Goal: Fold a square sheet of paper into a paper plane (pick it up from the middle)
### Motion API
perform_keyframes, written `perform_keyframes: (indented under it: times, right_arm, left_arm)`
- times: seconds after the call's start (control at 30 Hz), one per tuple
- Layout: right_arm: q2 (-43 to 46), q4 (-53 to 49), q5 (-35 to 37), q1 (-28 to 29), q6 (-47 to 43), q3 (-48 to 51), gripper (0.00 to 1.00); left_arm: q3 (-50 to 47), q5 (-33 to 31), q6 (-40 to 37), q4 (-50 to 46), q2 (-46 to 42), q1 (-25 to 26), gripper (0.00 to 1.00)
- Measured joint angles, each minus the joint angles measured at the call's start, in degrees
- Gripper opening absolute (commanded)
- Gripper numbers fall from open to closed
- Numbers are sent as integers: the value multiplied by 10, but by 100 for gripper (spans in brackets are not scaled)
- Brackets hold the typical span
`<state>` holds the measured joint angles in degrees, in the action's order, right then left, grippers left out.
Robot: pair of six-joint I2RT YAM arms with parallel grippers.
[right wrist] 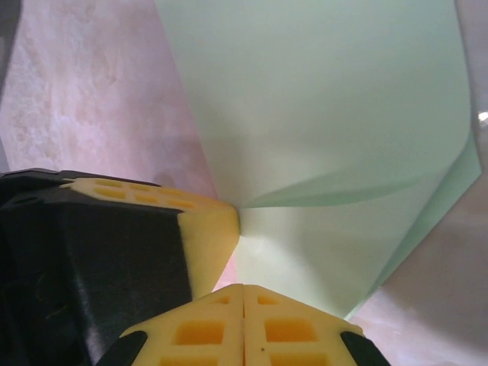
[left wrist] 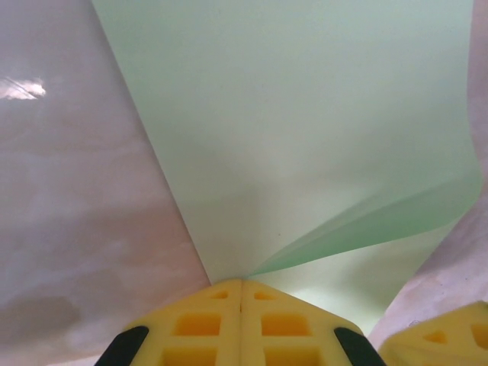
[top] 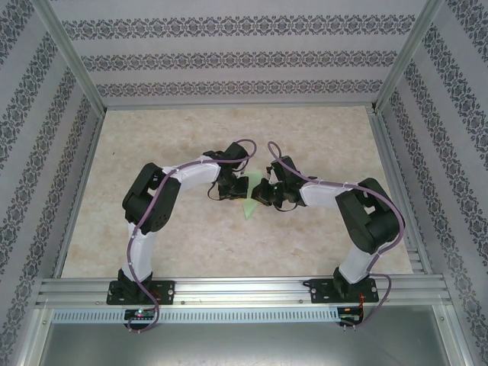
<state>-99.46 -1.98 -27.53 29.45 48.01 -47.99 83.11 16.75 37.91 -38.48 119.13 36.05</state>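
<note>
Plainly, everything turns on how the square sheet of paper (left wrist: pixel 305 114) fans away from one pinch point. In the left wrist view, the left gripper (left wrist: pixel 242 293) has its yellow fingers pressed flat together on the spot where two pale green layers converge, so it is clamped on the sheet. From there the paper spreads forward and upward, and a soft fold line runs off to the right. The right gripper (right wrist: pixel 242 297) is likewise closed. In its own camera the lower flap runs right down to its fingertips, but it does not grip that flap. The two grippers sit just beside each other, with the left gripper's yellow finger tip meeting the crease just above the right gripper's. From above, the sheet shows as a small green wedge between the two wrists at the middle of the table (top: pixel 191 236), its point aimed towards the arm bases. Neither arm is clearly nearer. Only the left gripper holds the sheet, with the free bulk of the sheet ahead of them, so the next fold likely depends on moving the two grippers apart along that crease.
</note>
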Motion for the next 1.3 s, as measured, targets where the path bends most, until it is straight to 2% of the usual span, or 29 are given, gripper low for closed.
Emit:
perform_keyframes:
  times: [0.27,0.6,1.3]
  right_arm:
    - [-39,8,-7,-6,-8,2,7]
    - [-30,13,-12,-14,-10,3,8]
    - [-54,-30,6,-50,-10,-38,7]
  left_arm:
    - [11,-28,-3,-19,3,5,0]
    - [27,-44,-16,-41,10,5,0]
    - [40,-47,-36,-56,17,5,0]
